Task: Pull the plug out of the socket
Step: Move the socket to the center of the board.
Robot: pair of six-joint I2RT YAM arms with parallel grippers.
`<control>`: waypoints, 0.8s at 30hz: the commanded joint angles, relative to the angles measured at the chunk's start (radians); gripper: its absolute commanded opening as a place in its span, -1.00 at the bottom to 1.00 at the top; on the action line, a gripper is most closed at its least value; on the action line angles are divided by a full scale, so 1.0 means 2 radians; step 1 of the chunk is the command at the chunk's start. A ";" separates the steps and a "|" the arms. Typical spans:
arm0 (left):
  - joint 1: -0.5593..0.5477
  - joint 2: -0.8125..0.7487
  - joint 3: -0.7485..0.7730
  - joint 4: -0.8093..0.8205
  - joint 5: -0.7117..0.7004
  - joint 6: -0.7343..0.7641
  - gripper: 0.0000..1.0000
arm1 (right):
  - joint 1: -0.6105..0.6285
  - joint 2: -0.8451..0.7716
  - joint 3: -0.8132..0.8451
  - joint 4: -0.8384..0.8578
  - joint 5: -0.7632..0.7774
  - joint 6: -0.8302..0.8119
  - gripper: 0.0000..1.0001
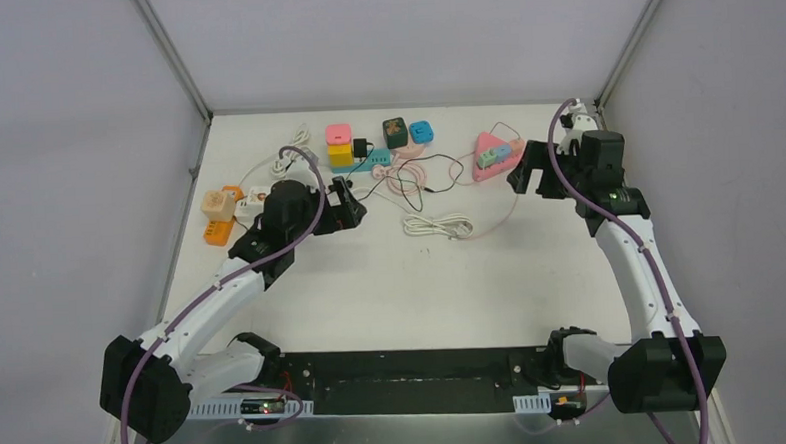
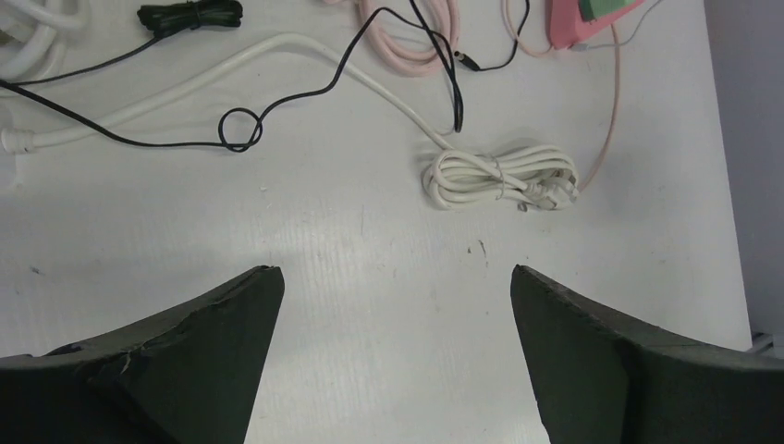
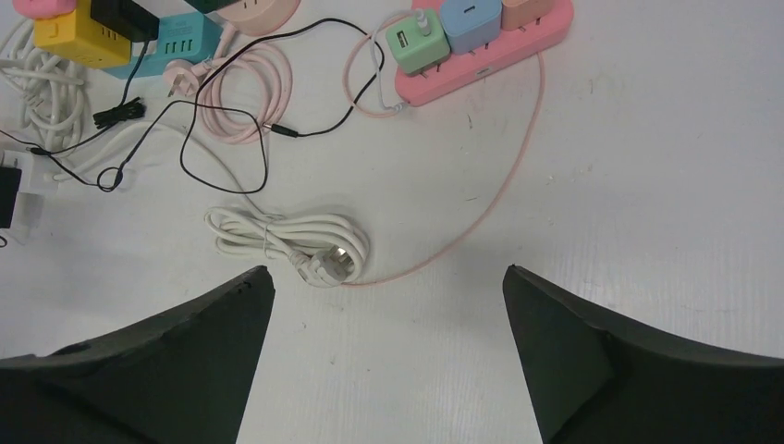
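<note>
Fingers (image 2: 231, 333) on left gripper (image 2: 396, 277) and right gripper (image 3: 388, 273) stood spread wide, gripping nothing. Right one faced pink socket strip (image 3: 518, 37) with green plug (image 3: 411, 42) seated, probably lining up the pull.

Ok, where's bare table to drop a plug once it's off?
The broad stretch of table between the white coil and the near edge is bare. The far strip, from the orange cubes to the pink socket, is crowded.
</note>
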 commanded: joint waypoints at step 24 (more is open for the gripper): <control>-0.001 0.185 0.130 0.193 0.139 0.015 0.98 | -0.015 0.178 0.171 -0.077 -0.108 -0.167 0.99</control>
